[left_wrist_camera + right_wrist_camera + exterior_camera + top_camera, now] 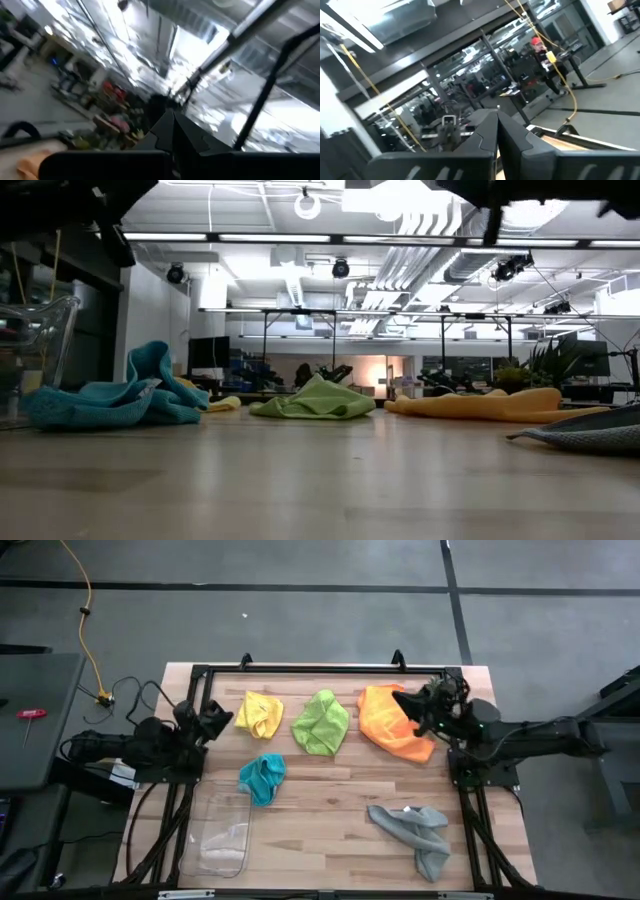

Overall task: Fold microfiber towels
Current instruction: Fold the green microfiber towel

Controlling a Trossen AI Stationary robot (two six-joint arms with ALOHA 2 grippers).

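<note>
We see five crumpled microfiber towels on the wooden desk (pixel 330 810) | far row: yellow (pixel 258 713), lime green (pixel 321 722), orange (pixel 392 723) | teal (pixel 262 778) centre-left, grey (pixel 415 833) near right | left hand (pixel 214 721) closed, empty, beside yellow | right hand (pixel 408 698) closed, empty, over orange.

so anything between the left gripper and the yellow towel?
Nothing visible. The left gripper sits at the table's left edge, and only bare wood separates it from the yellow towel. The teal towel and clear tray lie off that line.

Both arms raised at table sides, left gripper (pixel 218 718) and right gripper (pixel 408 700) fingers closed.
</note>
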